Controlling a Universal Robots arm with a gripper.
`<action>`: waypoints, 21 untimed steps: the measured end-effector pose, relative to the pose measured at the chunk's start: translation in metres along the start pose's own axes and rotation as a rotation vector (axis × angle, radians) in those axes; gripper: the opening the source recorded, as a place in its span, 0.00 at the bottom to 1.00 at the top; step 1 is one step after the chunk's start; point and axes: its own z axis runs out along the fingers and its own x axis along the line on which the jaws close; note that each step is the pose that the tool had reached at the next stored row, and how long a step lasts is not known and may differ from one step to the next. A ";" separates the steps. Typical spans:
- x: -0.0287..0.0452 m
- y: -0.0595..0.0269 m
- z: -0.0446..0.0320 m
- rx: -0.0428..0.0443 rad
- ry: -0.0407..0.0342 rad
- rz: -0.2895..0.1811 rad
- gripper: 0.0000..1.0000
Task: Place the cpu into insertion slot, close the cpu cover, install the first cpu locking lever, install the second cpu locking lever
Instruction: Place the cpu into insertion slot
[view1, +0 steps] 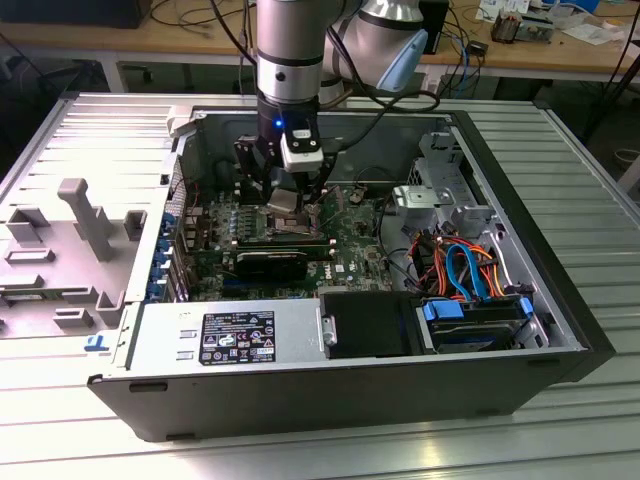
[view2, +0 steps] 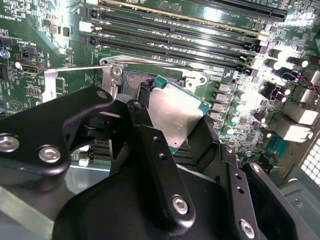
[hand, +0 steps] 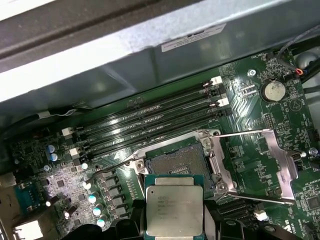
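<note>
I am on the first step: my pincer (view2: 175, 120) is clamped on the cpu (hand: 174, 210) by two opposite edges, holding it just above the insertion slot (hand: 175, 162), not yet seated. The cpu cover (hand: 279, 165) lies swung open beside the slot, a locking lever (hand: 242, 134) released, so the socket is bare. I judge seating calls for squaring the chip over the slot, level. In the exterior view the cable bundle (view1: 460, 265) sits at four o'clock from my pincer and the power supply (view1: 230, 335) at six. The memory slots (hand: 150, 122) run just beside the slot, and nothing lies across it
</note>
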 end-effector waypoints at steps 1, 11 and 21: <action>0.0000 0.0000 0.0002 0.0005 0.0001 0.005 0.55; -0.0004 0.0003 0.0008 0.0149 0.0006 0.066 0.55; -0.0007 0.0004 0.0017 0.0204 0.0067 0.144 0.55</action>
